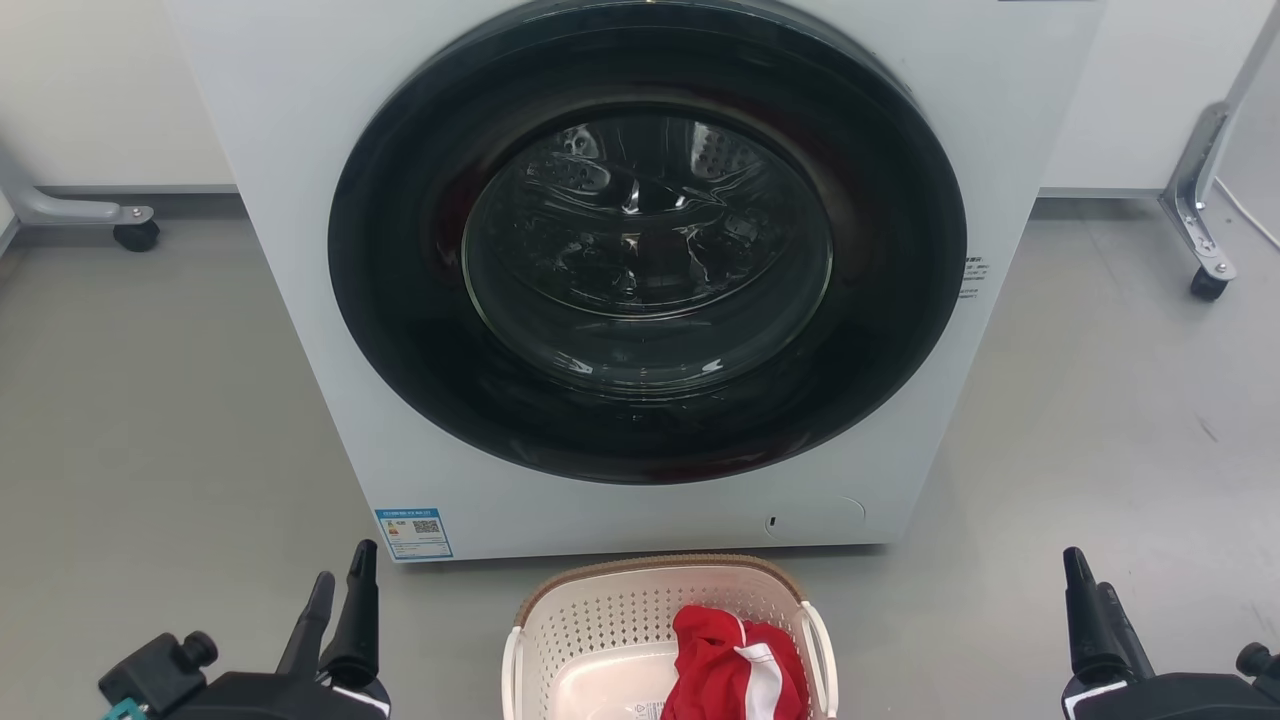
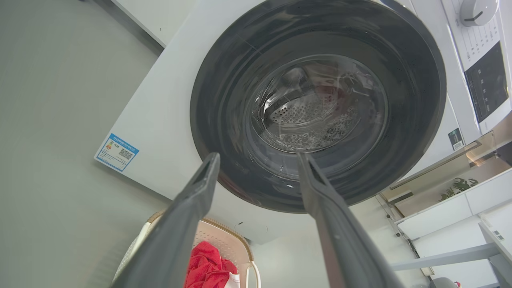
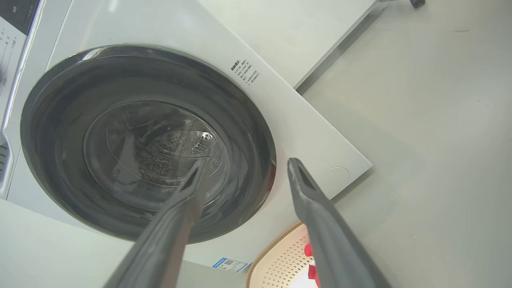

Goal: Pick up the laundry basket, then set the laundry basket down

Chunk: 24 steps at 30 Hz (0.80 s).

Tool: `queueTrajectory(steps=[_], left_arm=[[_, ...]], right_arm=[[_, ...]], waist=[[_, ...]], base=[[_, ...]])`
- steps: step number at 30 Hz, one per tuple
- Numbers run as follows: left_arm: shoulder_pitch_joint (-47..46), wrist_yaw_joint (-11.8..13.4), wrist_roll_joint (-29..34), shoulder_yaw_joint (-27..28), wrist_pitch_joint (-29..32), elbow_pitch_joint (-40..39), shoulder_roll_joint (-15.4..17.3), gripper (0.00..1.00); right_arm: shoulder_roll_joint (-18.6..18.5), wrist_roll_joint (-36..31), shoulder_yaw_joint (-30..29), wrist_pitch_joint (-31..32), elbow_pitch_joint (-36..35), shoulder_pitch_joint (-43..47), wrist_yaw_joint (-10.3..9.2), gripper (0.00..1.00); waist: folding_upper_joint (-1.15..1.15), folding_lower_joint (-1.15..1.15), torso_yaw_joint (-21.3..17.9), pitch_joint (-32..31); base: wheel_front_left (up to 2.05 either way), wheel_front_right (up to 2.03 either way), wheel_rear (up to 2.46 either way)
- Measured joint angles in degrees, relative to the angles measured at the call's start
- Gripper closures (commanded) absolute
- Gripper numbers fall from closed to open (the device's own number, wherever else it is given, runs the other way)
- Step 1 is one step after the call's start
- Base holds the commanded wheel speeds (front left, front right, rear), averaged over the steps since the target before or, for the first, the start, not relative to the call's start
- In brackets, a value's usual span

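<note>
Basket not yet grasped; both steps remain.
The basket (image 1: 600, 620) sits on the floor (image 1: 150, 400) just before the washer (image 1: 300, 150), with a red cloth (image 1: 735, 660) inside. The left gripper (image 1: 345, 566) and right gripper (image 1: 1088, 575) flank it, well apart, jaws parted and empty. Lifting and setting down are yet to be done.

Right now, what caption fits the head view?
Left gripper and right gripper flank the laundry basket of red cloth before the washing machine.
</note>
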Motion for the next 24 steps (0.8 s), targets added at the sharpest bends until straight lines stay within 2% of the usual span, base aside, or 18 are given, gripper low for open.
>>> queueTrajectory(steps=[16, 24], left_arm=[[-1.1, 2.2, 15.7, -6.6, -3.3, -1.7, 3.1, 0.0], [-1.3, 3.5, 21.5, -9.3, -5.1, -1.4, 3.8, 0.0]], right_arm=[[-2.8, -15.2, 5.7, -3.3, -0.1, -0.2, -2.83, 0.0], [-4.1, -22.2, 8.2, -5.1, 0.3, -0.3, -4.08, 0.0]], waist=[[0.01, 0.0, 0.2, -0.1], [0.01, 0.0, 0.2, -0.2]], base=[[0.0, 0.0, 0.0], [0.0, 0.0, 0.0]])
